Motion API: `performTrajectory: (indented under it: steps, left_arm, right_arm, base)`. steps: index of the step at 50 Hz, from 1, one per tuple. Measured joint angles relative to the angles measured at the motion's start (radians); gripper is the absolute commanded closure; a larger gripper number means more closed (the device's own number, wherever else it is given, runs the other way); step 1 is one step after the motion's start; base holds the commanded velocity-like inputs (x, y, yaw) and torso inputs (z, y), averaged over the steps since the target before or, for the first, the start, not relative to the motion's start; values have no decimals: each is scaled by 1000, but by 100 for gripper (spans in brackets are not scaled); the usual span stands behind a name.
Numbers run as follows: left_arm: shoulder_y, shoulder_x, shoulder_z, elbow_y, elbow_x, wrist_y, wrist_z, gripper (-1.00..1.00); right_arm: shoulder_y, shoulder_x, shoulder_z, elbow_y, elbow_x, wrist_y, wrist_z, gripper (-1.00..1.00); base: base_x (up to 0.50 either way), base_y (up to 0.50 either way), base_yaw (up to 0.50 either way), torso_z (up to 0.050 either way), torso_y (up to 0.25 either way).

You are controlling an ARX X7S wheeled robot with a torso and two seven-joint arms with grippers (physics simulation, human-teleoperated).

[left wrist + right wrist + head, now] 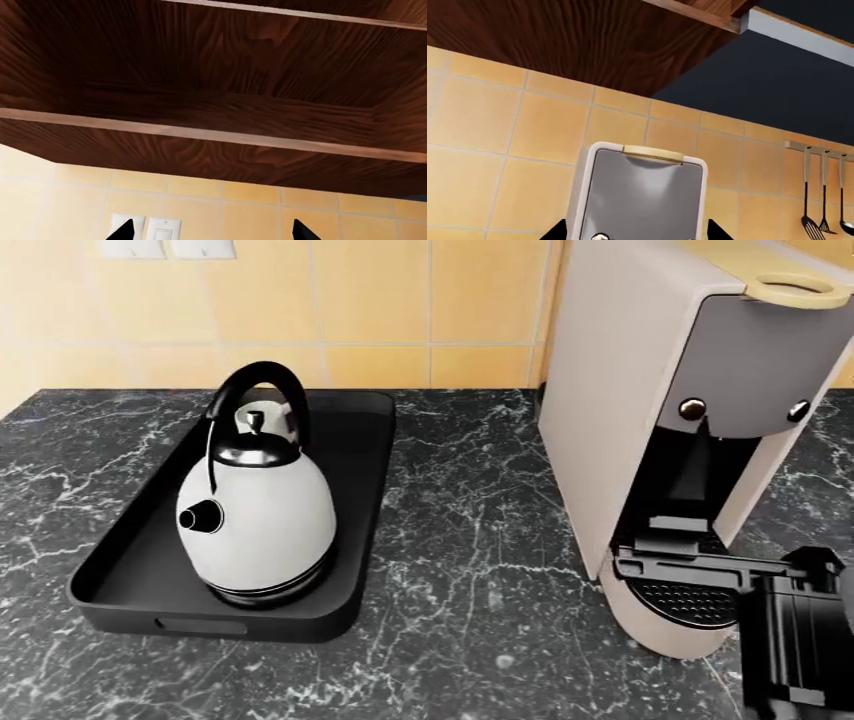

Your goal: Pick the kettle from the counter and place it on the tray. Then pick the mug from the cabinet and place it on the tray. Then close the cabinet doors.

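Kettle: the kettle stands upright inside the tray, toward its near end, with the handle arching over the lid. No gripper touches it, so the first step looks finished.

Tray: it sits on the counter, to the left of the coffee machine in the head view. Bare tray floor shows behind the kettle, where the mug also stands.

Mug: partly visible in the head view, behind the kettle, through its handle. It is on the tray, so that step appears to be done.

Cabinet: the left wrist view looks up at the dark wood cabinet above the tiled wall. Its underside and pale edge strips show, but the doors themselves cannot be made out, so whether they are open cannot be told. Closing them remains the last step.

Left gripper: only the two black fingertips of the left gripper show, spread well apart with nothing between them, pointing up toward the cabinet.

Right gripper: the right gripper likewise shows two tips held wide apart and empty, facing the coffee machine and the wall. Its dark body sits at the lower right of the head view.

Progress: roughly two thirds done by this judgement. The kettle and the mug are placed; the doors are left.
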Motion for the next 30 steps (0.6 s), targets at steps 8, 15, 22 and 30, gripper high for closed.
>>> performTrajectory:
  steps: [8,15,22,30]
  left_arm:
    - [-39,19,-61,9,-127,-44,-106,-100]
    - [-56,33,-83,10,-182,-68,-157,-100]
    - [-64,46,-98,9,-215,-90,-185,-100]
    - [-65,59,-114,7,-237,-110,-199,-100]
  right_arm:
    - [97,34,-115,-26,-31,-54,41,-100]
    - [190,75,-215,-37,-56,-102,58,-100]
    - [283,117,-311,-42,-77,-150,67,-100]
    - [380,150,-405,-45,-90,-188,72,-100]
  base:
    - [0,-500,0,0,0]
    - [-1,-500,0,0,0]
    - [-1,-500,0,0,0]
    - [-1,-500,0,0,0]
